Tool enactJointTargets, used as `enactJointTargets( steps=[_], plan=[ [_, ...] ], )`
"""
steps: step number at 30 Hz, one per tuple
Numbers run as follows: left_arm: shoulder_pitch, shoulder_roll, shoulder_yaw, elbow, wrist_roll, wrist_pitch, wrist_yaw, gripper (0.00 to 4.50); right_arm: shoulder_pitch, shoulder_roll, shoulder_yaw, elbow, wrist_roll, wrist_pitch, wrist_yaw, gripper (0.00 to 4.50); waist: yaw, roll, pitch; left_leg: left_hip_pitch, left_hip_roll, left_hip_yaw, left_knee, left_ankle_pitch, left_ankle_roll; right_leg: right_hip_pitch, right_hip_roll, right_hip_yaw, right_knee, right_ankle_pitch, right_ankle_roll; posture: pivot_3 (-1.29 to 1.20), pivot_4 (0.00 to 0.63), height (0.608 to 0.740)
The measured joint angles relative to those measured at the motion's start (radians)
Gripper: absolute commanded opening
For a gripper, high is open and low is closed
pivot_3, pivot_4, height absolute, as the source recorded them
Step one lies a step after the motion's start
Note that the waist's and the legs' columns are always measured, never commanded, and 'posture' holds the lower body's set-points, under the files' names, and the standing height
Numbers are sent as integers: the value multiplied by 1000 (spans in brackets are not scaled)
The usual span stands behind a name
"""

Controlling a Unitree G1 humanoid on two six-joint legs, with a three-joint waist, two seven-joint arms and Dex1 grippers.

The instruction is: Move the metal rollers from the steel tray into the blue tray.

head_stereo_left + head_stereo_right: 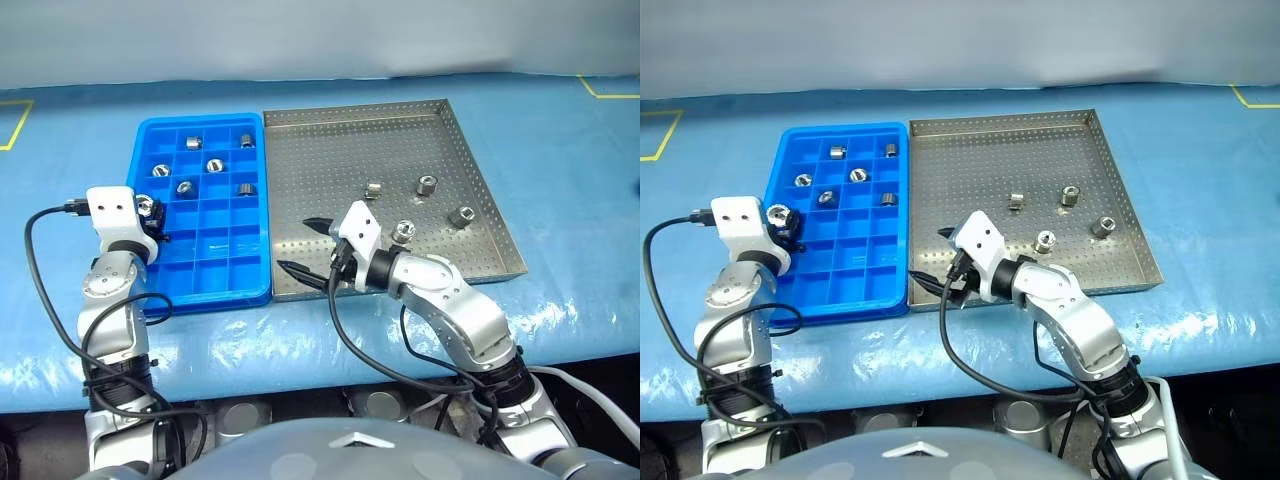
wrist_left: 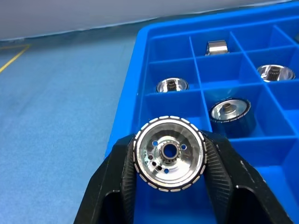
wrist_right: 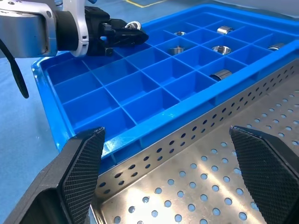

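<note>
Shiny silver metal roller (image 2: 169, 159) is gripped by the left tool (image 1: 150, 212) at the bright blue compartmented plastic tray's (image 1: 255, 282) left rim. Released there, it could be dropped into the tray. The right tool (image 1: 305, 245) is spread wide, empty, over the perforated steel tray (image 1: 400, 130).

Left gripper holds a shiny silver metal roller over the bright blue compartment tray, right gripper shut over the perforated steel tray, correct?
Not quite: the right gripper is open, fingers wide apart in the right wrist view, over the perforated steel tray. The left gripper does hold a shiny silver metal roller over the bright blue compartment tray.
</note>
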Motion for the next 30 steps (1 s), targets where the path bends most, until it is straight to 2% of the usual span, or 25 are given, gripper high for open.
enactJointTargets(
  steps=[4,5,9,14,22,25,28,30],
  plan=[
    [-11,-10,-9,-2,-15,13,27,4334,33,-7,-14,-19,-4,0,-18,4500,-14,0,0,0,1,0,0,0,0,0,1,0,0,0,0,-105,150,740],
    [-12,-10,-9,-3,-22,13,28,4426,37,-9,-19,-23,-4,0,-23,4500,-16,0,0,0,1,0,0,0,0,0,1,0,0,0,0,-105,150,740],
    [-68,-2,-54,-56,-93,3,-52,4426,66,-24,-74,-62,-1,4,-44,4500,-11,0,0,-1,0,-1,0,0,-1,0,0,-1,0,0,0,-124,150,740],
    [-187,78,-218,-98,-168,-24,-263,4426,114,-74,-149,-120,8,14,-50,4500,-15,0,0,-1,-1,0,-1,0,-1,0,-1,0,-1,0,0,-154,150,740],
    [-322,178,-495,45,-205,-21,-614,4426,257,-158,-290,-195,29,57,-69,4500,-66,0,0,-2,-1,1,-1,0,0,-1,0,1,-2,-1,1,-235,150,740],
    [-338,236,-598,87,-197,-29,-753,4426,312,-169,-341,-222,34,67,-81,4500,-85,1,0,-2,-1,1,-1,-1,1,-1,0,1,-2,-3,3,-258,150,740],
    [-382,309,-730,149,-119,-92,-876,4426,346,-167,-372,-248,42,72,-99,4500,-106,1,0,-1,0,1,-1,-1,1,-1,1,1,-2,-3,4,-271,150,740],
    [-409,324,-782,190,-74,-142,-924,4426,354,-163,-377,-261,45,73,-112,4500,-115,1,0,-1,0,1,-1,-1,1,-1,1,2,-2,-3,5,-283,150,740]
  ],
)
